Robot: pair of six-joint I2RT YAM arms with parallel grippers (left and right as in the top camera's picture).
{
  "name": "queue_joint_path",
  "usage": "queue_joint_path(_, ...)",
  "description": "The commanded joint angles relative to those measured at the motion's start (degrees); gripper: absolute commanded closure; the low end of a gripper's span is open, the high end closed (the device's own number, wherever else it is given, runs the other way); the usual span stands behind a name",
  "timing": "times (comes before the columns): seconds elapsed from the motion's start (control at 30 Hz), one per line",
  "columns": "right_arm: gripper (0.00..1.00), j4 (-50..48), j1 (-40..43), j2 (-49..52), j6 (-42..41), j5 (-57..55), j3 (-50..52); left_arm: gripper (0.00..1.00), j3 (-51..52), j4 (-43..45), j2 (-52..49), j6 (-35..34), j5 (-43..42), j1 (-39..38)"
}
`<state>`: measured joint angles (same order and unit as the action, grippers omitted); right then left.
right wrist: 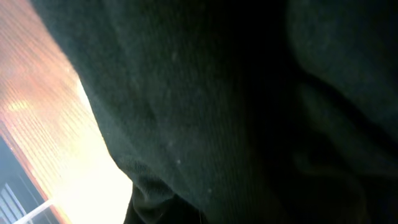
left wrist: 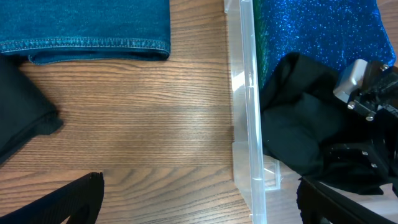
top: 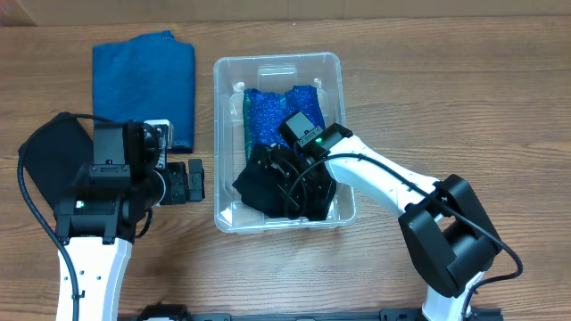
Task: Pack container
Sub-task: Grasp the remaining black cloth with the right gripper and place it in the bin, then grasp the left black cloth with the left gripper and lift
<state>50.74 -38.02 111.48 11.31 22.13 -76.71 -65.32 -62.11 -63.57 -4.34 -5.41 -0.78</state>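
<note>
Clear container point(top: 277, 60) sits mid-table point(top: 446, 89) holding sparkly blue fabric point(top: 268, 111) and a black garment point(top: 254, 187), right hand point(top: 293, 183) buried in the black garment so can't tell its grip, left hand point(top: 198, 180) spread wide and empty just left of the container, folded jeans point(top: 143, 80) beside it.

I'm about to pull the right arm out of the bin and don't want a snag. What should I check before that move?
1. Right gripper grip state: cannot tell. Its wrist view shows mostly black fabric.
2. Black garment inside the walls of the container: ok.
3. Blue sparkly fabric lying in the container: ok.
4. Left gripper open, empty and outside the left wall: ok.
5. Everything packed: not ok. Folded denim and a black cloth lie out on the table.
</note>
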Motion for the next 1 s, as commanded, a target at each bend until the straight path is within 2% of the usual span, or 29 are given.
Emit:
queue_joint_path(0.0,0.96,3.26,-0.15,0.15,-1.16,-2.51,-2.21,0.00,-1.16,0.13,-0.17,-0.83,-0.59,-0.37)
queue_joint_path(0.1,0.89,8.96,-0.15,-4.90,-4.11,-11.65,-11.17,0.00,-1.18,-0.28,-0.17,-0.83,-0.59,-0.37)
queue_joint_path(0.13,0.79,10.29,-0.15,-6.62,-4.35,-13.77,-13.86,0.00,-1.18,-0.44,-0.15,-0.83,-0.59,-0.37)
queue_joint_path(0.2,0.72,11.54,0.50,-12.79,-7.30,-19.58,-20.33,0.00,-1.20,-0.96,-0.02,-1.09,0.70,-0.28)
queue_joint_path(0.23,0.55,11.26,1.51,-15.41,-8.07,-20.24,-21.70,0.00,-1.33,-1.22,0.00,-2.36,2.38,0.00)
queue_joint_path(0.27,0.22,10.62,4.59,-19.87,-10.10,-20.57,-22.67,0.00,-2.03,-2.47,0.00,-7.72,8.57,2.69)
queue_joint_path(0.3,0.00,11.13,7.23,-22.18,-11.43,-20.39,-22.67,0.00,-2.49,-2.97,0.00,-9.20,9.66,5.97)
queue_joint_path(0.33,0.00,12.90,10.51,-23.98,-11.41,-19.06,-22.67,0.00,-2.80,-3.28,-0.02,-9.35,9.22,10.32)
queue_joint_path(0.4,0.00,18.21,17.22,-25.31,-11.39,-17.16,-22.67,0.00,-2.78,-3.45,-0.11,-10.58,5.05,24.61)
queue_joint_path(0.47,0.00,21.92,21.38,-25.09,-11.39,-16.90,-22.21,0.00,-2.80,-3.48,-0.13,-11.61,-2.12,38.86)
queue_joint_path(0.5,0.00,23.41,23.52,-24.94,-11.43,-16.87,-21.70,0.00,-3.98,-5.38,-0.11,-12.48,-9.88,51.32)
queue_joint_path(0.53,0.00,23.80,24.46,-24.90,-12.31,-16.85,-21.55,0.00,-6.73,-8.13,-0.11,-12.39,-14.12,58.71)
queue_joint_path(0.6,0.00,23.28,24.59,-24.90,-12.41,-16.48,-21.55,0.00,-12.35,-10.49,-0.39,-12.68,-12.44,61.00)
queue_joint_path(0.7,0.00,23.30,24.61,-24.68,-12.41,-16.50,-21.49,0.00,-28.17,-19.61,-6.38,-14.14,-0.33,54.75)
queue_joint_path(0.8,0.00,23.28,24.61,-24.68,-12.17,-16.52,-21.31,0.00,-42.18,-24.52,-14.16,-14.10,1.25,51.69)
queue_joint_path(0.87,0.00,23.04,24.61,-24.61,-11.85,-16.52,-20.79,0.00,-44.44,-23.98,-19.17,-13.94,0.98,52.35)
queue_joint_path(0.97,0.00,22.86,24.61,-24.57,-11.47,-16.50,-19.96,0.00,-42.66,-22.56,-30.08,-13.64,1.49,52.61)
